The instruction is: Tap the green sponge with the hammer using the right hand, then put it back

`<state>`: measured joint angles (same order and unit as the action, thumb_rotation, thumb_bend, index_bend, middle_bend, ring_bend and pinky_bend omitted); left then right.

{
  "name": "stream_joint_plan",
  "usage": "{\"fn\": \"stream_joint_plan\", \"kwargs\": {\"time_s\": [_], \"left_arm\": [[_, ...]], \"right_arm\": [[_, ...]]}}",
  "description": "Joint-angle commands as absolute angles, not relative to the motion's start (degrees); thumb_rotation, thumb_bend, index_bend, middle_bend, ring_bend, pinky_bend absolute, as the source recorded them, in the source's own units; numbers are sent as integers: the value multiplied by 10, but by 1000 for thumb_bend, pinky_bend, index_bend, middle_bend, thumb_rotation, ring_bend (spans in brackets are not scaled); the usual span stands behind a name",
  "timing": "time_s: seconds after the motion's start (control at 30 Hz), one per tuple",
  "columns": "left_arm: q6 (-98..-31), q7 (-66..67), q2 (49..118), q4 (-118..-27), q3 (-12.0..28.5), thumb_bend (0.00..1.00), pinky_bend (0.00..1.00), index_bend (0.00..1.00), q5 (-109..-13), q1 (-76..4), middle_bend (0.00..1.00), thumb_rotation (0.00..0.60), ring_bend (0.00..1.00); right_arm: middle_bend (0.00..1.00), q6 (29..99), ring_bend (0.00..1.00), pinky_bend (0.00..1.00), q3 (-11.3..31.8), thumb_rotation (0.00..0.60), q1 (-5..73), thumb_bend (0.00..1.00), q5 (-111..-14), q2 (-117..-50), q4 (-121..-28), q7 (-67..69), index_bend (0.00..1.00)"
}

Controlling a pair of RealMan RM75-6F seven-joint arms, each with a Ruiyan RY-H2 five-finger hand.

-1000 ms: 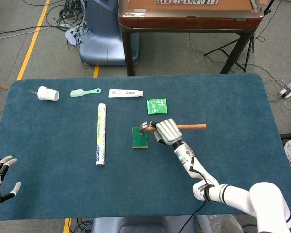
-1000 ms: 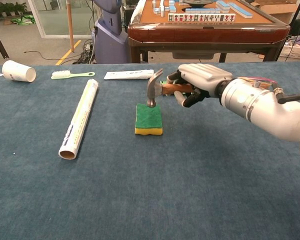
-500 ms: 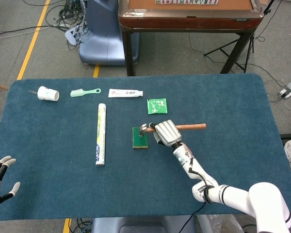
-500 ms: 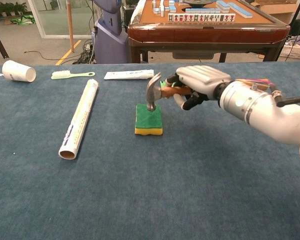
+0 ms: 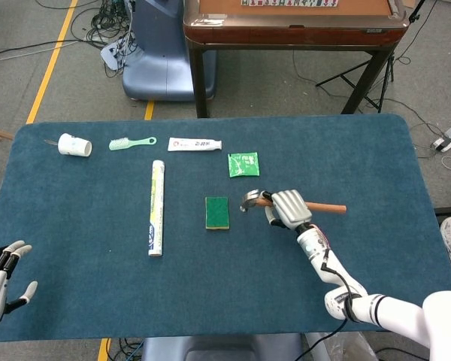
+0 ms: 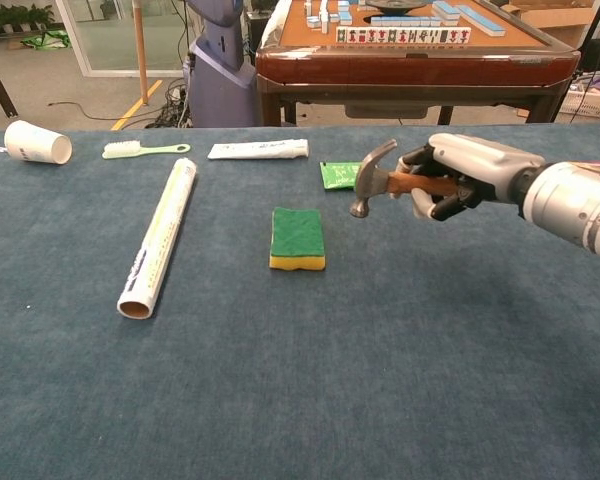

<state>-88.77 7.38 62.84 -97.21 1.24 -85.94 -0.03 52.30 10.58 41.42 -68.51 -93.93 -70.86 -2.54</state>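
Observation:
The green sponge [image 5: 217, 212] with its yellow underside [image 6: 298, 238] lies flat in the middle of the blue table. My right hand [image 5: 289, 207] [image 6: 458, 177] grips the hammer [image 5: 261, 201] by its wooden handle, just behind the steel head [image 6: 370, 176]. The head hangs in the air to the right of the sponge, apart from it. The handle's end [image 5: 329, 207] sticks out to the right past the hand. My left hand [image 5: 1, 275] hovers at the table's near left edge with its fingers spread and nothing in it.
A green packet [image 5: 243, 163] lies just behind the hammer. A rolled paper tube [image 5: 156, 206] lies left of the sponge. A toothpaste tube [image 5: 195, 144], a green toothbrush [image 5: 131, 142] and a tipped paper cup [image 5: 74, 144] line the far left. A wooden table [image 5: 293, 26] stands beyond.
My right hand has lifted the hammer off the sponge and carried it to the right; the head now hangs clear of the sponge. The left hand barely moved.

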Motion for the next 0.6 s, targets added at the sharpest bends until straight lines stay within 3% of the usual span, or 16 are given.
{"fn": "stream_joint_plan", "kwargs": {"time_s": [0.03,0.4,0.5,0.6], "left_arm": [[-887,76,629,-974,12,246,82,215,-859,-1,174,600,146],[-879,85,636,-976,12,247,81,215,-857,-5,174,600,146],[-877,86,636,-976,11,247,81,215,-854,-5,174,600,146],[-877,85,637,-976,11,247,82,215,-854,-4,174,600,146]], "right_arm": [[819,521,869,993,94,600,401,774,-692,-939,-686,-6,752],[721,523,729,853,74,600,384,700,-728,-961,-616,49,737],[624,515,607,741,67,600,382,618,-734,-968,-601,57,624],[463,510,428,580,66,600,380,502,-738,-971,-594,67,465]]}}
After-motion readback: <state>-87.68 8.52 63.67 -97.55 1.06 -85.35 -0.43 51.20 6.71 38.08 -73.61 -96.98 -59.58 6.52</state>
